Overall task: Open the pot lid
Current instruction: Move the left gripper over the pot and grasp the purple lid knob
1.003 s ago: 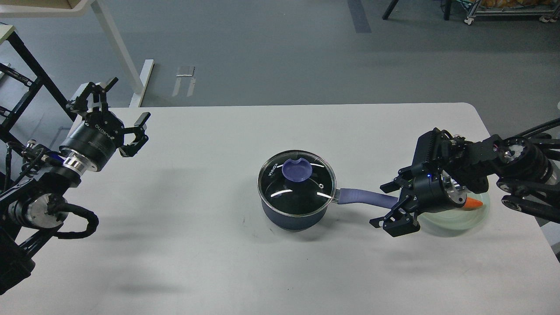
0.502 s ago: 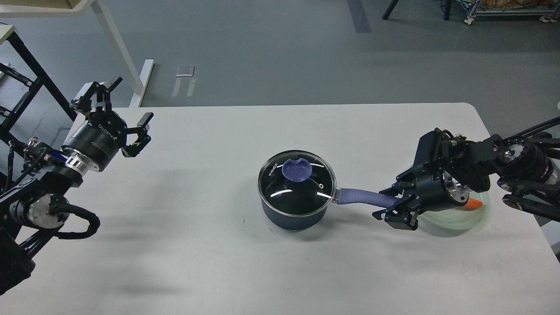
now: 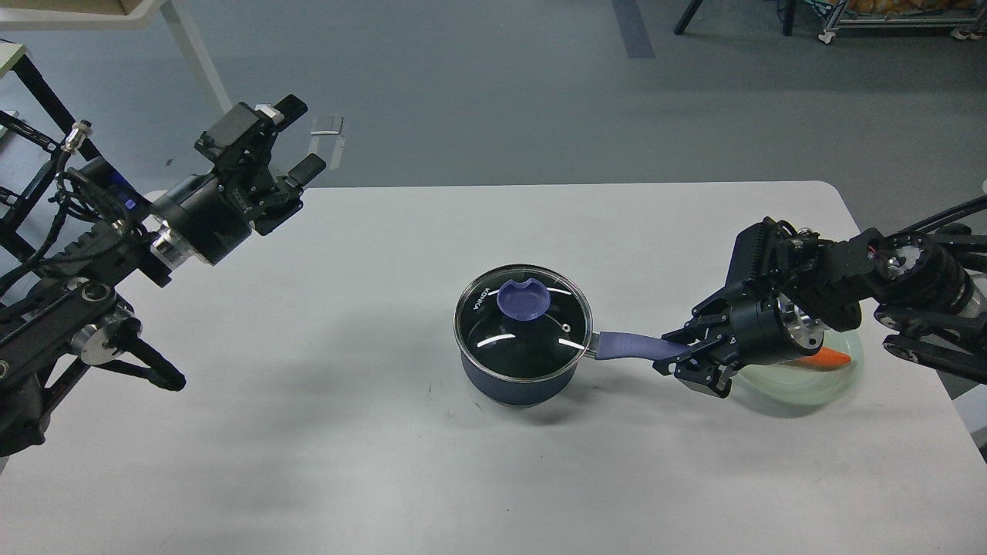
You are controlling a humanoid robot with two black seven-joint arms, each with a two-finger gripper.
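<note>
A dark blue pot (image 3: pixel 515 383) stands on the white table (image 3: pixel 347 432), right of the middle. Its glass lid (image 3: pixel 532 335) with a purple knob (image 3: pixel 523 300) sits closed on it. The purple handle (image 3: pixel 628 345) points right. My right gripper (image 3: pixel 682 357) has its fingers closed around the end of the handle. My left gripper (image 3: pixel 298 137) is open and empty, raised above the table's far left edge, well away from the pot.
A pale green plate (image 3: pixel 810 383) with an orange carrot (image 3: pixel 834 357) lies at the right, partly hidden behind my right wrist. A black frame and white table legs stand off the table at the far left.
My right gripper has closed around the end of the pot handle. My left arm has risen and swung right and farther back. The pot and lid have not moved.
</note>
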